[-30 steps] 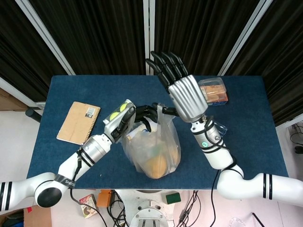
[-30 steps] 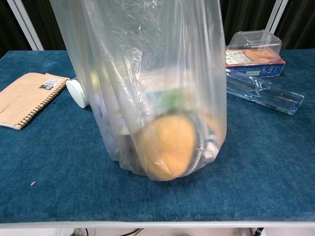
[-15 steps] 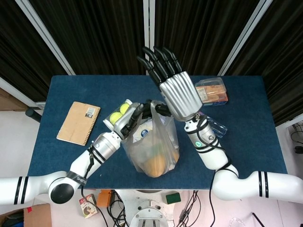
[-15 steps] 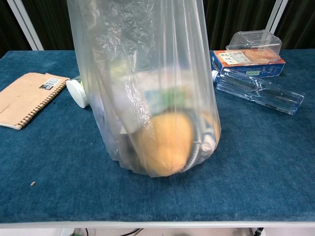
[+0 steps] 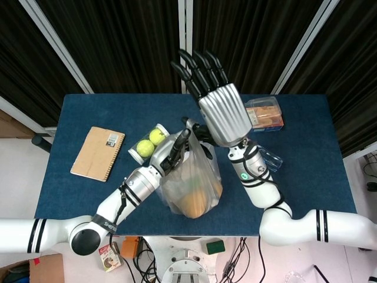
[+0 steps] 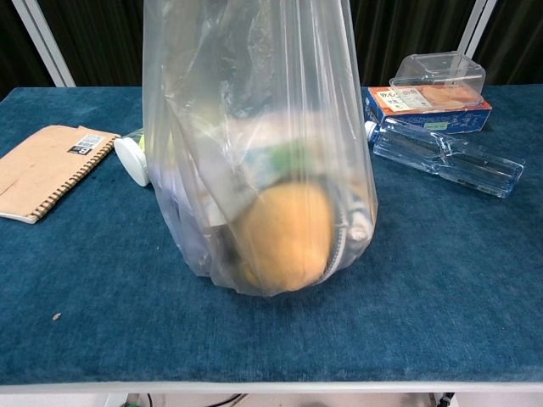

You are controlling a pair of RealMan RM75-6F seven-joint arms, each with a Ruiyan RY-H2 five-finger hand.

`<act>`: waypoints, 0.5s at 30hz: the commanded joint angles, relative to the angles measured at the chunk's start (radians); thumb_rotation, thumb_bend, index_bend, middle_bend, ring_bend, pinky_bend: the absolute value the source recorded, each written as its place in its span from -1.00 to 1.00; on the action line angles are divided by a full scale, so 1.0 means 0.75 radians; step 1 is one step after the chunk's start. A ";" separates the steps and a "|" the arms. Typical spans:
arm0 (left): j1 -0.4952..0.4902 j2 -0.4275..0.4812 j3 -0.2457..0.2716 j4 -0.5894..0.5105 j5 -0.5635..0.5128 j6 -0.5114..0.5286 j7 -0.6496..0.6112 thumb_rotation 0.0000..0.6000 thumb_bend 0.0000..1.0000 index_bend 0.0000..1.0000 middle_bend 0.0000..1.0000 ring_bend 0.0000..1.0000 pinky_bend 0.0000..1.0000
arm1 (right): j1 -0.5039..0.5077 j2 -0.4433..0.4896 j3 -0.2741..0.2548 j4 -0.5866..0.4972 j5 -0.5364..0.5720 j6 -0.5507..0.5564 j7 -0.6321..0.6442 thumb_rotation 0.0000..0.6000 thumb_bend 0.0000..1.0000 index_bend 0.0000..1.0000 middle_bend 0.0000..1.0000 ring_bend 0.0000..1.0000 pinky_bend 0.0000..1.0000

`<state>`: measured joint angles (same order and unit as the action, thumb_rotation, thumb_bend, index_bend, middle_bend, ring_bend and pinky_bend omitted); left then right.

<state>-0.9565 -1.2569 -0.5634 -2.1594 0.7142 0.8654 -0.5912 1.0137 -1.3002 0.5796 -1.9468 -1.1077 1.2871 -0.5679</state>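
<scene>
Head view: left hand [image 5: 174, 148] has its fingers pinched on the bag [image 5: 191, 183] top, holding it up mid-desk [image 5: 88, 194]. Right hand [image 5: 219, 106] is raised above the bag, fingers spread wide, its thumb hooked in the bag's top. Notebook [image 5: 98, 152] and tennis balls [image 5: 150, 141] sit to the left.

Chest view: bag [image 6: 259, 153] hangs just above the desk, something orange [image 6: 287, 237] inside. Bottle [image 6: 445, 158] lies off to one side. No hands visible.

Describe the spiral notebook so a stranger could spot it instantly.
Start at the blue table and find the clear plastic bag hanging over its middle, gripped by the left hand. Look past the tube of tennis balls toward the table's left edge. The notebook lies flat there: the only brown, cardboard-covered thing, with wire binding along one edge and a small white label.
</scene>
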 commanded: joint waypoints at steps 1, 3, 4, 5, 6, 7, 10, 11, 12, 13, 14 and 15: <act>-0.007 -0.006 -0.012 -0.002 -0.017 -0.010 -0.005 -1.00 -1.00 -0.39 -0.37 -0.49 -0.20 | 0.006 0.001 -0.001 0.012 0.009 -0.001 0.011 1.00 -0.80 -1.00 -1.00 -1.00 -1.00; -0.009 0.000 -0.026 -0.005 -0.034 -0.040 -0.023 -1.00 -1.00 -0.40 -0.38 -0.50 -0.21 | 0.010 0.000 -0.001 0.023 0.017 0.001 0.018 1.00 -0.80 -1.00 -1.00 -1.00 -1.00; -0.007 0.006 -0.031 -0.007 -0.035 -0.060 -0.033 -1.00 -1.00 -0.40 -0.38 -0.50 -0.21 | 0.011 0.000 0.000 0.029 0.021 0.003 0.021 1.00 -0.80 -1.00 -1.00 -1.00 -1.00; -0.004 0.017 -0.036 -0.009 -0.031 -0.088 -0.043 -1.00 -1.00 -0.40 -0.37 -0.50 -0.20 | 0.012 0.001 0.001 0.033 0.026 0.005 0.022 1.00 -0.80 -1.00 -1.00 -1.00 -1.00; 0.003 0.033 -0.040 -0.008 -0.019 -0.120 -0.053 -1.00 -1.00 -0.40 -0.37 -0.49 -0.19 | 0.011 0.002 0.002 0.039 0.034 0.009 0.025 1.00 -0.80 -1.00 -1.00 -1.00 -1.00; 0.010 0.042 -0.041 -0.007 -0.008 -0.134 -0.055 -1.00 -1.00 -0.39 -0.35 -0.47 -0.16 | 0.011 0.003 0.004 0.044 0.039 0.011 0.030 1.00 -0.80 -1.00 -1.00 -1.00 -1.00; 0.024 0.058 -0.027 -0.002 0.024 -0.127 -0.027 -1.00 -1.00 -0.26 -0.18 -0.29 0.04 | 0.003 0.014 0.005 0.051 0.056 0.014 0.051 1.00 -0.80 -1.00 -1.00 -1.00 -1.00; 0.026 0.059 -0.022 -0.002 0.027 -0.122 -0.018 -1.00 -1.00 -0.19 -0.10 -0.21 0.12 | 0.000 0.019 0.004 0.051 0.059 0.013 0.058 1.00 -0.80 -1.00 -1.00 -1.00 -1.00; 0.029 0.059 -0.020 -0.003 0.023 -0.117 -0.018 -1.00 -1.00 -0.13 -0.03 -0.16 0.18 | -0.006 0.028 0.000 0.052 0.062 0.008 0.069 1.00 -0.80 -1.00 -1.00 -1.00 -1.00; 0.030 0.058 -0.021 -0.004 0.019 -0.117 -0.022 -1.00 -1.00 -0.08 0.03 -0.10 0.25 | -0.010 0.034 -0.003 0.054 0.062 0.005 0.078 1.00 -0.80 -1.00 -1.00 -1.00 -1.00; 0.032 0.059 -0.022 -0.004 0.019 -0.121 -0.026 -1.00 -1.00 -0.04 0.07 -0.07 0.29 | -0.015 0.040 -0.007 0.055 0.060 0.003 0.086 1.00 -0.80 -1.00 -1.00 -1.00 -1.00; 0.037 0.063 -0.022 -0.003 0.021 -0.128 -0.032 -1.00 -1.00 -0.01 0.11 -0.03 0.33 | -0.022 0.049 -0.013 0.057 0.057 0.000 0.097 1.00 -0.80 -1.00 -1.00 -1.00 -1.00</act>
<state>-0.9330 -1.2125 -0.5807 -2.1622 0.7289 0.7742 -0.6100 1.0029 -1.2694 0.5745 -1.9063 -1.0636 1.2901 -0.5025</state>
